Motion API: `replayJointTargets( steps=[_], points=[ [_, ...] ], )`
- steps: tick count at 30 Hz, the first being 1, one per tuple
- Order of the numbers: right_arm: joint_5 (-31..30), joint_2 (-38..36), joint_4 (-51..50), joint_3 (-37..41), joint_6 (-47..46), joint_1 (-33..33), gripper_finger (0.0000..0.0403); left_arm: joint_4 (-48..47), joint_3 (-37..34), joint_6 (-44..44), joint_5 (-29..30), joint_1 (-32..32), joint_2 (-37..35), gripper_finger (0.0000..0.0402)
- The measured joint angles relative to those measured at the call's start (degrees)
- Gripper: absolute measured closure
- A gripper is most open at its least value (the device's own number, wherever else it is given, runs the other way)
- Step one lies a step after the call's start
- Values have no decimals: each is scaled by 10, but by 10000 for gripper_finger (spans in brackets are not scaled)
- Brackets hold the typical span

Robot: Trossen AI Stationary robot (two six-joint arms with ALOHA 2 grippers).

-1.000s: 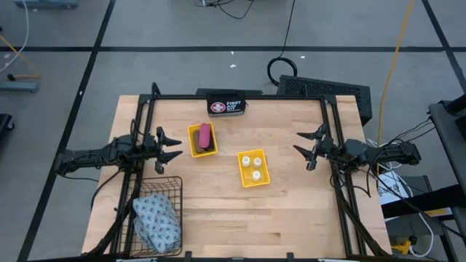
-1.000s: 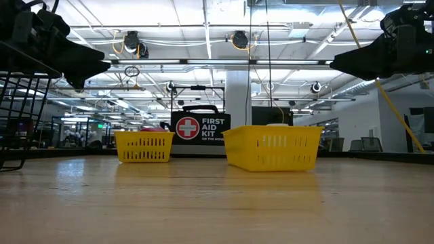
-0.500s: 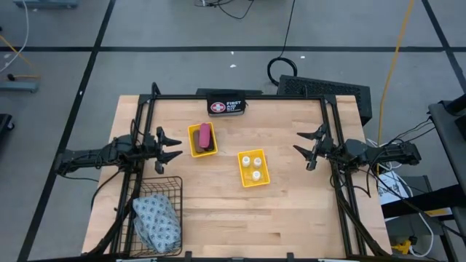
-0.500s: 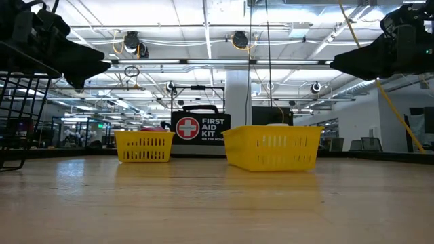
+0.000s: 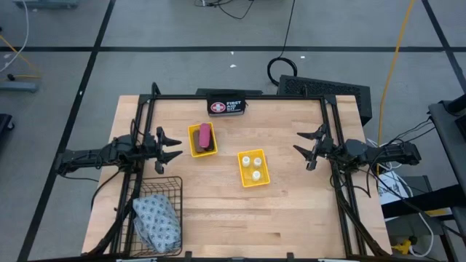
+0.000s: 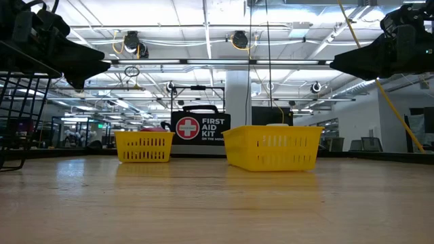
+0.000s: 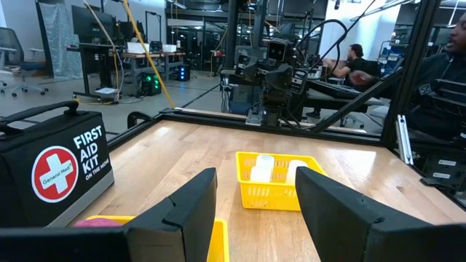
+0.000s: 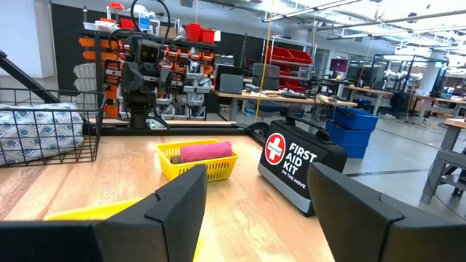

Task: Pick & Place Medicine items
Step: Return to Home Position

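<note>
Three white containers (image 5: 253,167) near the First Aid case (image 5: 226,107): light, rigid, slippery, I judge; pinch mid-body; my left gripper (image 5: 179,147) and right gripper (image 5: 296,143), fingers apart, empty.

L arm level, reaching inward from left side; left gripper (image 5: 179,146) raised, fingers spread wide, empty. R arm mirrors it from right side; right gripper (image 5: 297,143) raised, fingers apart, empty. Grippers face each other, well apart.
</note>
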State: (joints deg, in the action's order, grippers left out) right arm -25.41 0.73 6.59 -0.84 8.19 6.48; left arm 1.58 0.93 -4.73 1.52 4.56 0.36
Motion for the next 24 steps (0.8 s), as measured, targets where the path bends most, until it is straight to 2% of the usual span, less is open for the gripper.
replayJointTargets(
  steps=[24],
  points=[
    [0, 0, 0, 0, 0, 0, 173, 0, 0, 0, 0, 0, 0, 204]
  ],
)
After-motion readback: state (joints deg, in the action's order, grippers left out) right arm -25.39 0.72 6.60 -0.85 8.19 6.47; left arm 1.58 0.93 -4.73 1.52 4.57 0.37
